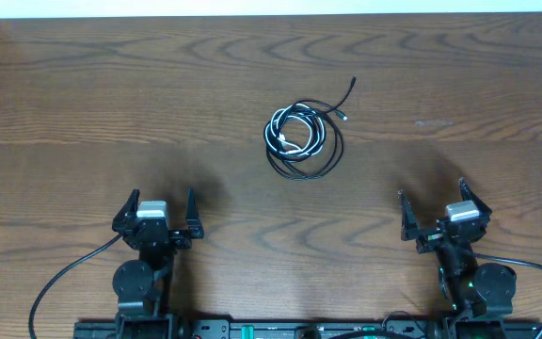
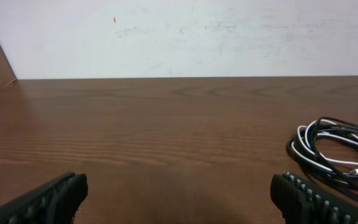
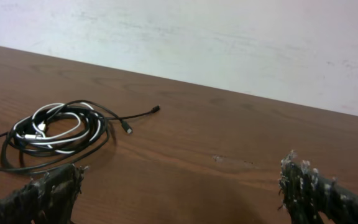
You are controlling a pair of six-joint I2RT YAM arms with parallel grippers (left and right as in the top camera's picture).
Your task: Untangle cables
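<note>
I see the cables [image 1: 301,139] coiled in one tangle (black, with one white strand) near the middle of the tabletop [image 1: 83,94], well apart from my left claw [image 1: 163,196] and right claw [image 1: 432,190], each spread wide.

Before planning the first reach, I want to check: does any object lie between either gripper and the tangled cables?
Nothing visible does. Only the table surface separates the cables from the left gripper and the right gripper, both open and apart from them.
</note>
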